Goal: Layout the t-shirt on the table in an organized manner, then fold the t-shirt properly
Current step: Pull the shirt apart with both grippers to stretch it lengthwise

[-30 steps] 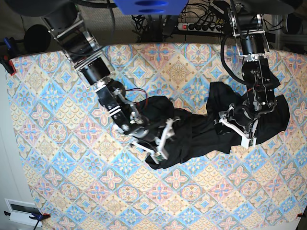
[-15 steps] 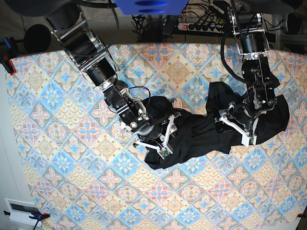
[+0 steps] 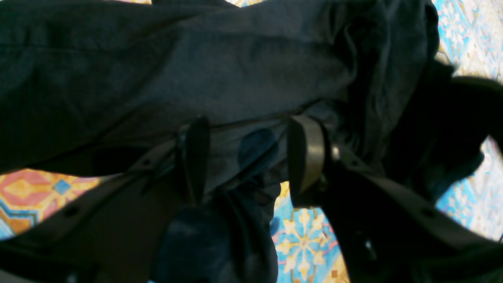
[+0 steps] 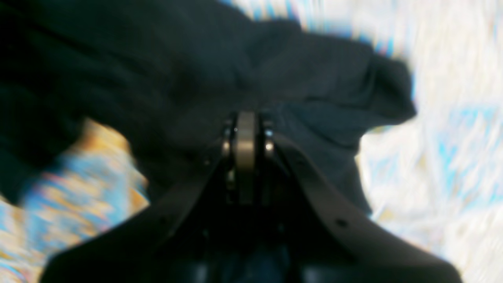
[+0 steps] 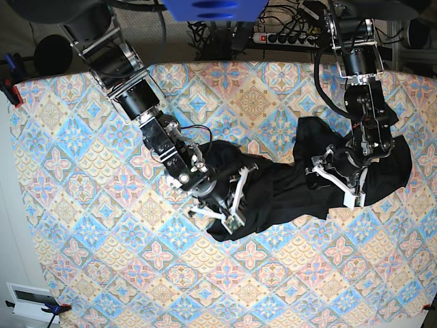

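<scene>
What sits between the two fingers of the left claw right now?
Left wrist view: black t-shirt fabric spans the gap of the open left claw, with patterned table cloth showing below it.

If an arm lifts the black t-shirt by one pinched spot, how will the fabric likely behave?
The t-shirt lies bunched in soft folds on the table, so it would probably droop. The right gripper looks shut on a thin fold, suggesting it pinches easily. Its slight sheen hints it may slip.

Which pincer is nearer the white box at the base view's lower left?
Right. Right pincer is on the t-shirt's end nearer the white box; left pincer on the far end.
</scene>
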Controlling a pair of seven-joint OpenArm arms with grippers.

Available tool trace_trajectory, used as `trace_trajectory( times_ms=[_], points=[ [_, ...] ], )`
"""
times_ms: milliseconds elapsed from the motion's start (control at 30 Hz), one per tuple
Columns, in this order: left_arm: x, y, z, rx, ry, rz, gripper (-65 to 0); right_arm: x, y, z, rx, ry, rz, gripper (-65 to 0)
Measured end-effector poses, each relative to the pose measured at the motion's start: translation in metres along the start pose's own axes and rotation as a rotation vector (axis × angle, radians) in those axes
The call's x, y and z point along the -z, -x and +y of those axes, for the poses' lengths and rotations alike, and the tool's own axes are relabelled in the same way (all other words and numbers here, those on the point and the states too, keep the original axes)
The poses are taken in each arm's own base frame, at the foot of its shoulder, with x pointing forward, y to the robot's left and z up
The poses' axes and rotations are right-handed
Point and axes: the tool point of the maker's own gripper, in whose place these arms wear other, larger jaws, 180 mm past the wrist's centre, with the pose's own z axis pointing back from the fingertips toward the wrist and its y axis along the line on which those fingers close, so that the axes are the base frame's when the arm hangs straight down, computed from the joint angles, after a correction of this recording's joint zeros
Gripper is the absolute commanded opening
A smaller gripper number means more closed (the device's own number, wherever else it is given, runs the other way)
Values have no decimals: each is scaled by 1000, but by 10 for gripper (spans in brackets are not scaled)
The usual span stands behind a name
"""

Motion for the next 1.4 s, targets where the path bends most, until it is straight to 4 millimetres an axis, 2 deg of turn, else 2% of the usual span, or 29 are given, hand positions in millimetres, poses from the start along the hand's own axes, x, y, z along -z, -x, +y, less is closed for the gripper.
trace_trajectory(
  times_ms=[67, 167, 333, 367, 433, 500, 567, 667, 733, 800, 900, 967, 1033, 1100, 1200, 1267, 1333, 1400],
  points=[
    [-5, -6, 11, -19, -23, -20, -338, -7, -8, -23, 9, 46, -22, -650],
    [-12, -12, 25, -49, -50, -49, -338, -17, 3, -58, 36, 132, 2, -650],
    [-16, -16, 33, -49, -65, -58, -338, -25, 0, -77, 93, 136, -36, -650],
    [-18, -18, 36, -42, -74, -59, -338, -30, 1, -87, 110, 147, -37, -650],
    [-23, -23, 45, -43, -98, -71, -338, -43, 14, -126, 181, 217, -22, -650],
    [-22, -22, 45, -39, -99, -70, -338, -56, 25, -160, 247, 275, -11, -650],
    [-21, -20, 42, -35, -90, -62, -338, -64, 23, -183, 282, 310, -23, -650],
    [-23, -24, 46, -27, -101, -66, -338, -76, -1, -212, 289, 346, -81, -650],
    [-25, -26, 49, -25, -112, -71, -338, -81, -10, -230, 314, 380, -106, -650],
    [-25, -27, 49, -26, -111, -71, -338, -89, -7, -249, 368, 411, -115, -650],
    [-24, -26, 47, -25, -104, -70, -338, -103, 8, -281, 452, 482, -102, -646],
    [-24, -26, 48, -26, -109, -70, -338, -115, 14, -300, 465, 542, -94, -610],
    [-24, -26, 48, -24, -107, -70, -338, -123, 13, -310, 436, 585, -85, -550],
    [-24, -26, 48, -24, -108, -70, -338, -123, 11, -310, 416, 592, -77, -495],
    [-24, -34, 45, -17, -101, -84, -338, -125, 6, -300, 389, 578, -42, -441],
    [-26, -41, 46, 9, -106, -86, -337, -131, -2, -289, 355, 570, -92, -438],
    [-25, -48, 42, 67, -115, -77, -337, -133, 14, -273, 336, 555, -79, -439],
    [-20, -43, 32, 163, -103, -24, -337, -129, 46, -252, 340, 532, -6, -441]
  ],
)
